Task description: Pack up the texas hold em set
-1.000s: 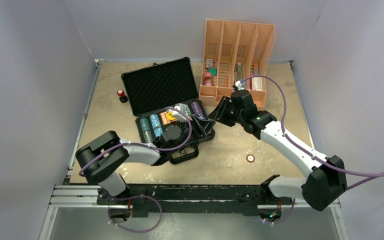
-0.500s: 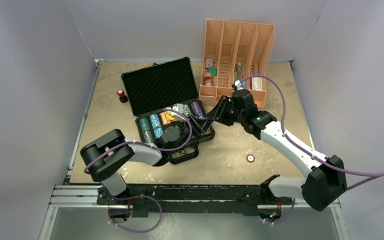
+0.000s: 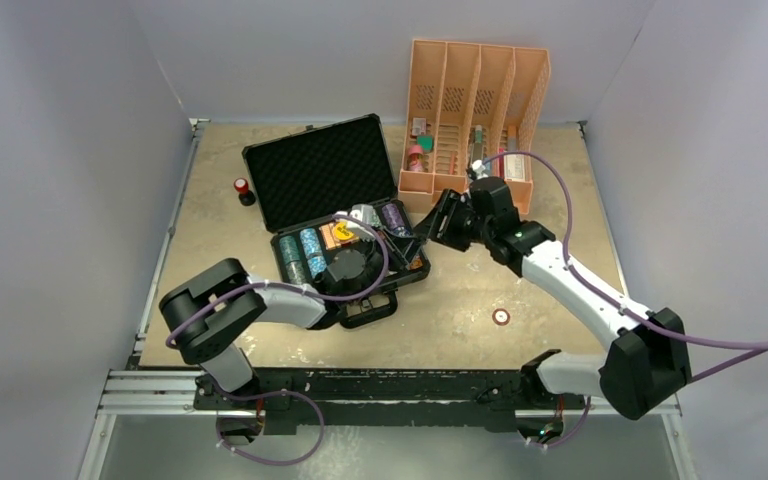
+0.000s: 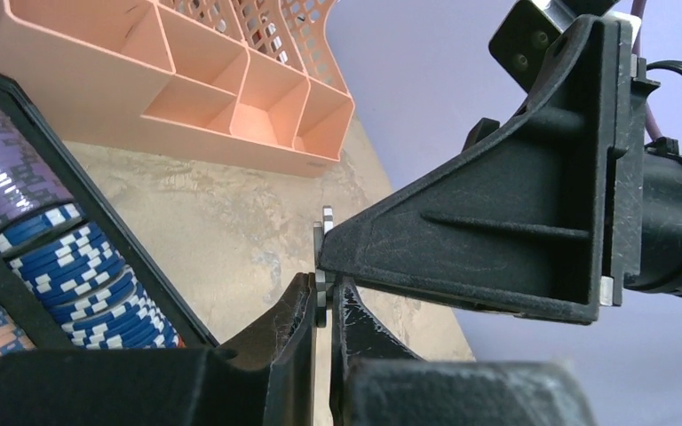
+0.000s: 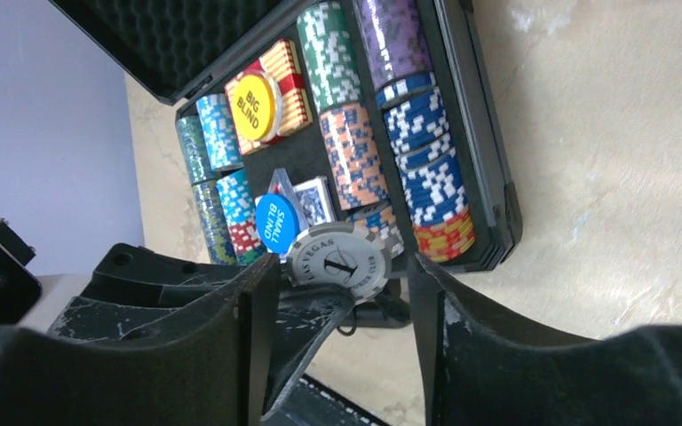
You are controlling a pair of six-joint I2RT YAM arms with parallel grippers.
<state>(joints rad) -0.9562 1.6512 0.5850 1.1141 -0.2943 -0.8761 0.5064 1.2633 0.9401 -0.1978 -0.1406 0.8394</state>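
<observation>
The left gripper pinches a grey chip edge-on above the right end of the open case. The right gripper stands spread on either side of that chip, not clamping it.

Left pincer and right pincer crowd the briefcase's right edge; organizer stands behind.
</observation>
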